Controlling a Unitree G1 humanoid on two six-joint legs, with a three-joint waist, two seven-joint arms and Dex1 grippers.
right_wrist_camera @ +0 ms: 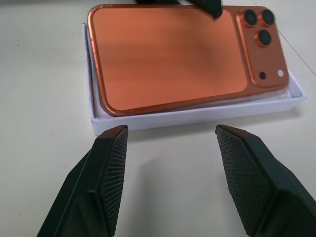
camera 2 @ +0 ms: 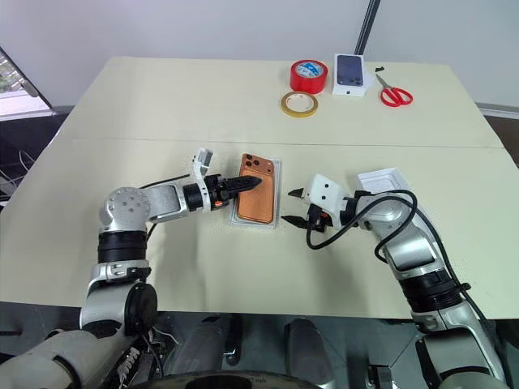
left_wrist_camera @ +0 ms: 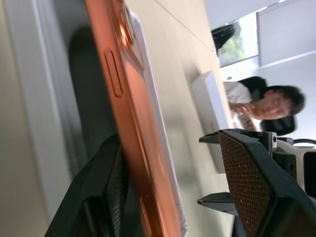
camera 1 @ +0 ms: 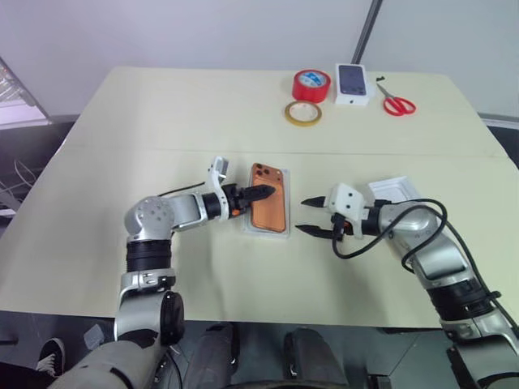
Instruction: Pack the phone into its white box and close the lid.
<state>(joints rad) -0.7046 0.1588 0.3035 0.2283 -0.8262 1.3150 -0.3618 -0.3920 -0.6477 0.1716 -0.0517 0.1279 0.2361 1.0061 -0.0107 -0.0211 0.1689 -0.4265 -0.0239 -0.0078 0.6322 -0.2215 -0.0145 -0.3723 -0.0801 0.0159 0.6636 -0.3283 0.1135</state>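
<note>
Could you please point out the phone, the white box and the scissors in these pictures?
phone (right_wrist_camera: 168, 54), right wrist view, middle of its orange back.
white box (right_wrist_camera: 197, 114), right wrist view, its near side wall.
scissors (camera 1: 400, 106), left eye view, its red handles.

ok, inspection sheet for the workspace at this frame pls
Surface: cream table, seam across its middle.
Job's things: orange phone lying camera side up in the white box, one long edge raised; lid open side up behind the right arm.
Clutter: red tape roll, yellow tape ring, small phone box, red scissors, all at the far edge.
Grippers: left gripper open, fingers straddling the phone's edge; right gripper open, empty, short of the box.
Cables: black cable looping at the right wrist.
Surroundings: person seated beyond the table.
</note>
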